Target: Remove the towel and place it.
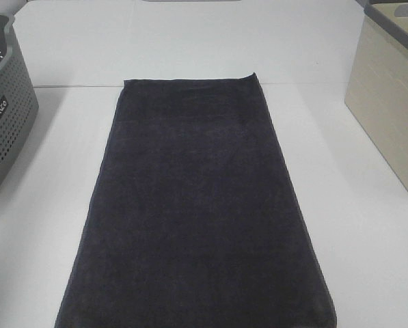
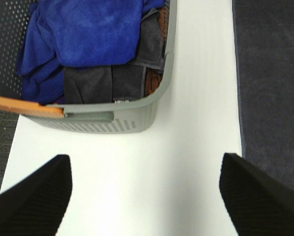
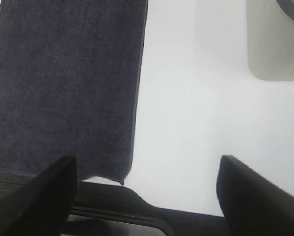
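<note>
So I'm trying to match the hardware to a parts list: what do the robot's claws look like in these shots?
Only the fingers show, in the wrist views. The left claw has two black, wedge-shaped fingers with a fine woven-looking texture. The right claw has the same matte black tapered fingers. No cables, markings or arm links are visible, and the high view shows neither arm.

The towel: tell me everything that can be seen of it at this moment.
The towel is a long, very dark charcoal rectangle of soft, terry-like cloth with thin hemmed edges. It lies flat and spread out lengthwise down the middle of the white table, its near end running past the bottom of the exterior view. The far right corner curls up slightly. It lies between the grey basket and the beige bin, apart from both. Neither end effector touches it.
</note>
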